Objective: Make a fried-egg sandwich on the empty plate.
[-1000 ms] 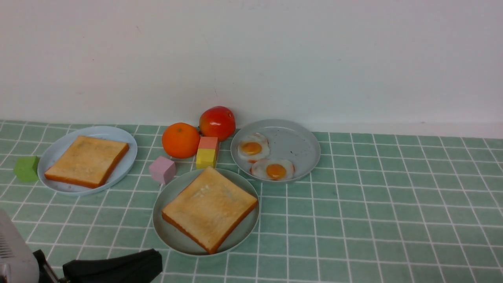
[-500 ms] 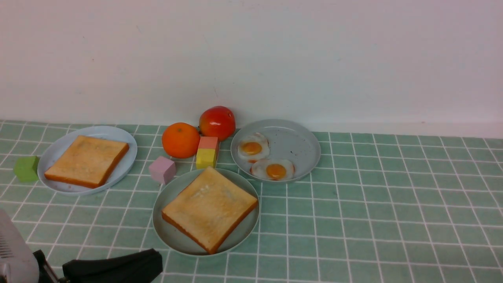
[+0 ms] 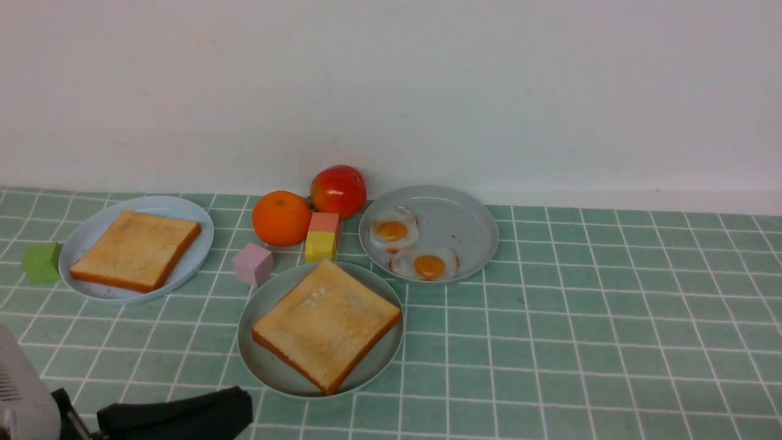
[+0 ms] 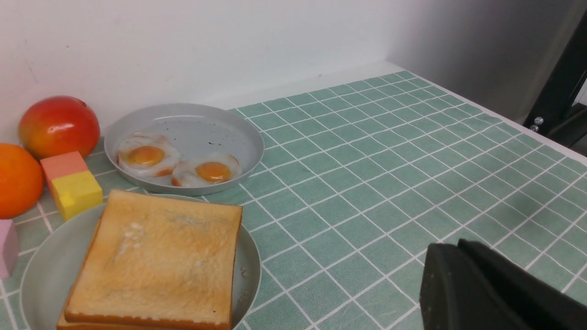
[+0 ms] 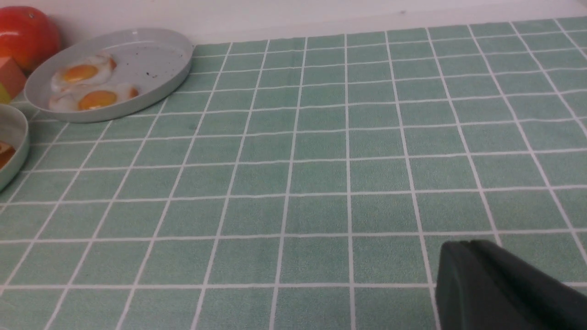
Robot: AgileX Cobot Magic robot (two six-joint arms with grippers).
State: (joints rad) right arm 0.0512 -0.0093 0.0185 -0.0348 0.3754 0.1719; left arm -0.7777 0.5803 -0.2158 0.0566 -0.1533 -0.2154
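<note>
A golden-brown toast slice (image 3: 327, 324) lies on the mint-green plate (image 3: 263, 366) at the front centre. In the left wrist view (image 4: 156, 261) a second crust edge seems to show under it, and no egg is visible between them. Two fried eggs (image 3: 391, 230) (image 3: 427, 266) lie on a blue-grey plate (image 3: 464, 232) behind it. Another toast slice (image 3: 134, 250) lies on the pale blue plate (image 3: 98, 226) at the left. My left gripper (image 3: 247, 406) is shut and empty, held well above the table at the front left of the mint-green plate. My right gripper (image 5: 458, 245) is shut and empty above bare tiles, out of the front view.
An orange (image 3: 281, 217), a red fruit (image 3: 338, 190), a salmon-and-yellow block (image 3: 322, 237) and a pink cube (image 3: 252, 264) crowd between the plates. A green cube (image 3: 41, 263) sits at the far left. A white wall runs along the back.
</note>
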